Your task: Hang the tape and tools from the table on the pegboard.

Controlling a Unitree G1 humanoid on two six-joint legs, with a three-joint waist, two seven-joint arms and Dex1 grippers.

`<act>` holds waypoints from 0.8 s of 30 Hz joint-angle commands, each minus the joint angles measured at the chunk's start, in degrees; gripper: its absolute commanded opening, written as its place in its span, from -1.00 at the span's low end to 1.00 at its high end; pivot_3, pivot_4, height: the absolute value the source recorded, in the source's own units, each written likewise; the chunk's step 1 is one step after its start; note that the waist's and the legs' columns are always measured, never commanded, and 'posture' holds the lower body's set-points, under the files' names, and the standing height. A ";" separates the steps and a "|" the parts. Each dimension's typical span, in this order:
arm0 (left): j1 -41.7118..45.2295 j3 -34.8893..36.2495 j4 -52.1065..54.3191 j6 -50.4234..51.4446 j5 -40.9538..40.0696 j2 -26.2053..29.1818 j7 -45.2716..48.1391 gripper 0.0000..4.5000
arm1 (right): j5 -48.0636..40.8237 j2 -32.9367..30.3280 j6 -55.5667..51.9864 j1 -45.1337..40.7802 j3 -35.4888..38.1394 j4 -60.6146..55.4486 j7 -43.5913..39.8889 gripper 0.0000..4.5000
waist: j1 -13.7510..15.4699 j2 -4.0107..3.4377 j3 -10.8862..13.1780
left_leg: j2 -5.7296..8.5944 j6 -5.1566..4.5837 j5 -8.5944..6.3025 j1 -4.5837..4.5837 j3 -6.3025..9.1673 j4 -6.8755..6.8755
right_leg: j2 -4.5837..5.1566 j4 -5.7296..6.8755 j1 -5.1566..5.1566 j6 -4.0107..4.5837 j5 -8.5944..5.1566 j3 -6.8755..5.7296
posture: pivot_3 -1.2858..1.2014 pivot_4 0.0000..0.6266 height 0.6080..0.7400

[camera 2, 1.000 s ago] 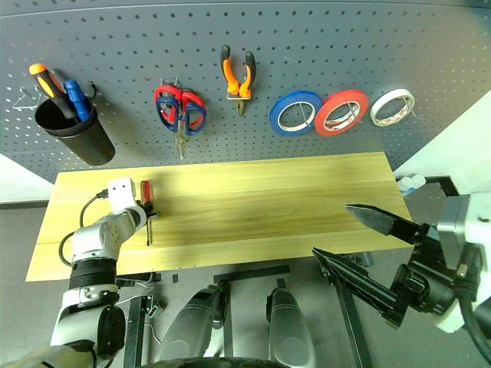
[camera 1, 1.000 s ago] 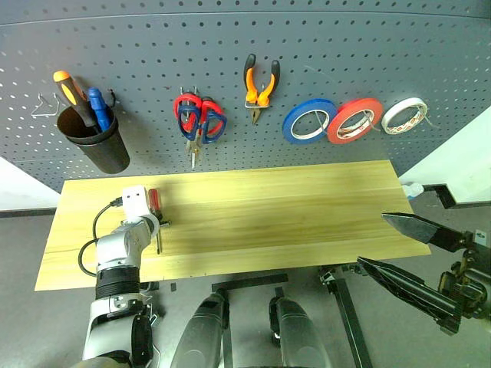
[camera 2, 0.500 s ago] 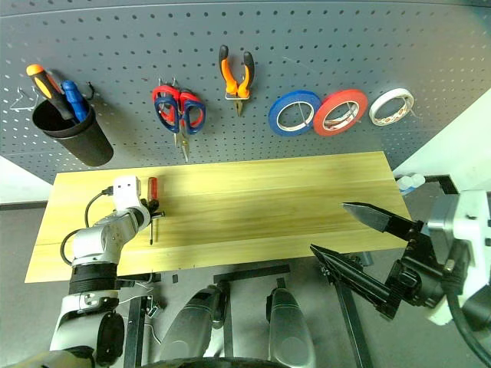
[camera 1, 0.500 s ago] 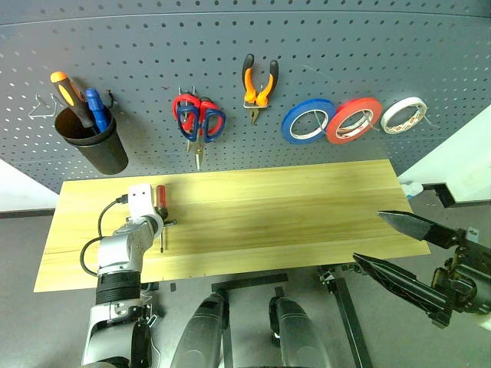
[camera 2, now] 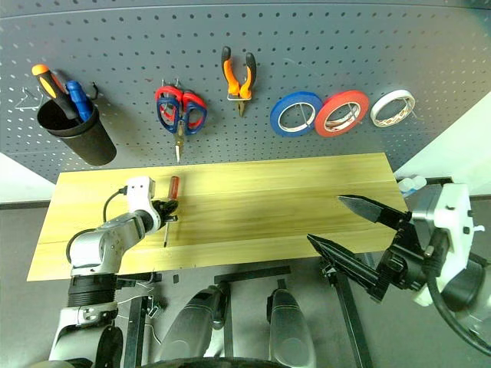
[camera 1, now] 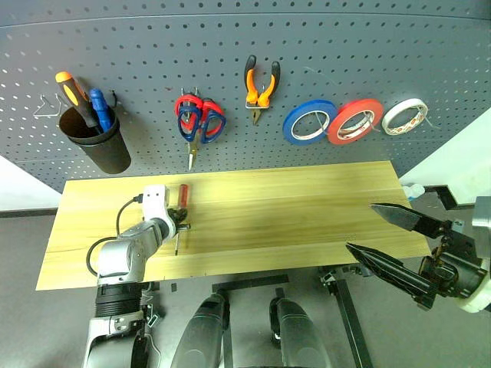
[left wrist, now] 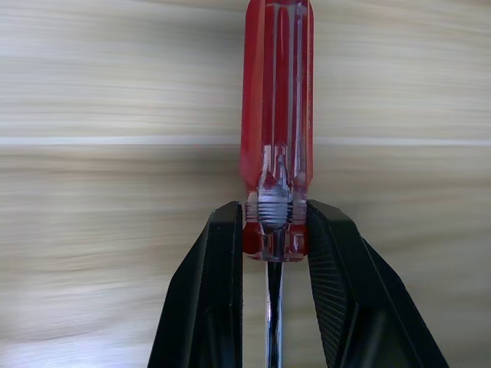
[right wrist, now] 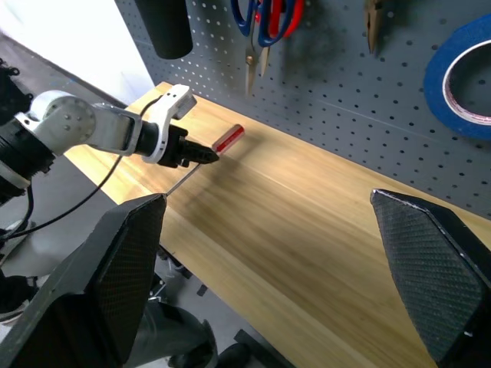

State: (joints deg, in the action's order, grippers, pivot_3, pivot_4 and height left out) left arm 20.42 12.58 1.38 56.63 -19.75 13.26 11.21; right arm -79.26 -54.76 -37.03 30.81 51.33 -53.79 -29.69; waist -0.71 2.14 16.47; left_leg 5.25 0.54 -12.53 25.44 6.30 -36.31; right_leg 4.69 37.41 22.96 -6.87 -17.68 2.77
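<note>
left tool (left wrist: 275, 253) clamped on red screwdriver (camera 1: 181, 201), carried rightward at lower left of table (camera 1: 307, 207) since a second ago; right tool (camera 1: 390, 244) wide open, empty; hanging on pegboard (camera 1: 153, 61) next.

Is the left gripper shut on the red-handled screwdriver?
Yes: left gripper is shut; both black fingers pinch the slim red-handled screwdriver at its collar.

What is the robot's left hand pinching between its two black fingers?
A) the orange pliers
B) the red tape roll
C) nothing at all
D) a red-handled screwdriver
D: the left gripper is closed on the red-handled screwdriver near the base of its handle, above the table.
</note>
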 commanded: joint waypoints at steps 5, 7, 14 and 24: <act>1.26 -1.64 6.45 4.94 -5.41 0.32 4.16 -0.64 | 3.18 1.24 1.44 -2.72 -2.65 0.62 -0.62 1.00 | -0.03 -0.07 -0.24 | 0.00 0.15 0.10 -0.06 0.00 -0.04 | -0.03 0.16 0.00 0.00 0.00 -0.06 | -0.03 -0.27 1.00; 1.44 -2.47 7.37 5.48 -6.10 0.48 4.99 -0.64 | 4.02 1.35 1.57 -3.57 -3.53 0.83 -0.59 1.00 | 0.00 -0.09 -0.36 | 0.00 0.16 0.11 -0.08 0.00 -0.06 | -0.03 0.23 0.00 0.00 0.00 -0.06 | -0.03 -0.31 1.00; 0.45 -7.97 15.55 5.45 -9.12 3.03 11.26 -0.64 | 5.46 1.55 2.04 -6.40 -5.32 1.42 -0.63 1.00 | 0.09 -0.21 -0.69 | 0.00 0.18 0.12 -0.08 0.02 -0.54 | -0.07 0.70 -0.03 0.01 0.00 -0.07 | -0.02 -0.36 1.00; -5.18 -7.93 24.90 -6.98 -7.46 14.79 19.53 -0.64 | 8.33 1.92 2.21 -8.36 -6.14 2.89 -2.14 1.00 | 0.17 -0.88 -2.08 | -0.02 0.17 0.12 -0.12 0.04 -0.66 | -0.10 0.71 -0.13 0.01 0.04 -0.02 | 0.00 -0.41 1.00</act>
State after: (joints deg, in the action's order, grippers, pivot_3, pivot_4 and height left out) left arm 15.74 3.16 23.29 52.85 -27.59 27.29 29.86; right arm -71.53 -53.34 -35.99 22.71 45.11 -50.67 -31.36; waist -0.55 1.27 14.39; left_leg 5.23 0.71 -12.41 25.32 6.35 -36.98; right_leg 4.59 38.12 22.81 -6.86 -17.64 2.76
